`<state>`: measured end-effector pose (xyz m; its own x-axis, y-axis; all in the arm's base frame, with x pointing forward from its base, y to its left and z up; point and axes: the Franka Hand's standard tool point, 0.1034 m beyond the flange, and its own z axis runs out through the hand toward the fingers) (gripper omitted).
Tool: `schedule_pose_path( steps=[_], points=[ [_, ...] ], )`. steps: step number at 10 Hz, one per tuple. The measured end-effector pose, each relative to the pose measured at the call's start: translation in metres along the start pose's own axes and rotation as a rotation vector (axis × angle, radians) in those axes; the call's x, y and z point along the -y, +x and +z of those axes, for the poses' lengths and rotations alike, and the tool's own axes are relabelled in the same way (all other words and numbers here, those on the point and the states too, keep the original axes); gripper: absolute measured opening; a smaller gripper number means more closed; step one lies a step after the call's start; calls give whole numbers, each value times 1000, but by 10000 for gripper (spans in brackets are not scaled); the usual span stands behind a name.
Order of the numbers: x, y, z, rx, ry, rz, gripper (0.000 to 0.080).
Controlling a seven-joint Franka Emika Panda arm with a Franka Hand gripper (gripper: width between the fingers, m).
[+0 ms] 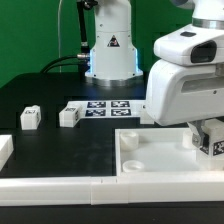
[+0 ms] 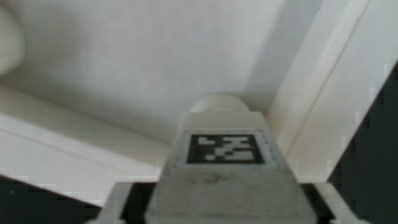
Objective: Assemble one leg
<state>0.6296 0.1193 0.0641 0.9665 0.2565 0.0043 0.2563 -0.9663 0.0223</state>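
Observation:
My gripper [image 1: 207, 135] is at the exterior view's right, low over the right part of the large white panel [image 1: 150, 158]. It is shut on a leg [image 1: 213, 143], a small white block with a black-and-white tag. In the wrist view the gripper [image 2: 222, 205] holds the leg [image 2: 226, 130] between its jaws, tag facing the camera and rounded tip pointing at the panel's inner corner [image 2: 160, 60]. I cannot tell whether the tip touches the panel. Two more legs [image 1: 30, 118] [image 1: 69, 115] lie on the black table at the exterior view's left.
The marker board [image 1: 105, 107] lies behind the panel, in front of the arm's base [image 1: 110, 50]. Another white part [image 1: 4, 150] sits at the far left edge. A long white bar [image 1: 60, 190] runs along the table's front.

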Motion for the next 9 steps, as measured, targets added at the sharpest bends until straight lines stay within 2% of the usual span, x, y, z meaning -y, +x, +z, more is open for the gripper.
schedule_pose_path(
  steps=[5, 8, 9],
  points=[
    [1, -1, 1, -26, 10, 635, 290],
    [-9, -6, 0, -29, -15, 893, 299],
    [-16, -9, 0, -31, -32, 974, 307]
  ],
)
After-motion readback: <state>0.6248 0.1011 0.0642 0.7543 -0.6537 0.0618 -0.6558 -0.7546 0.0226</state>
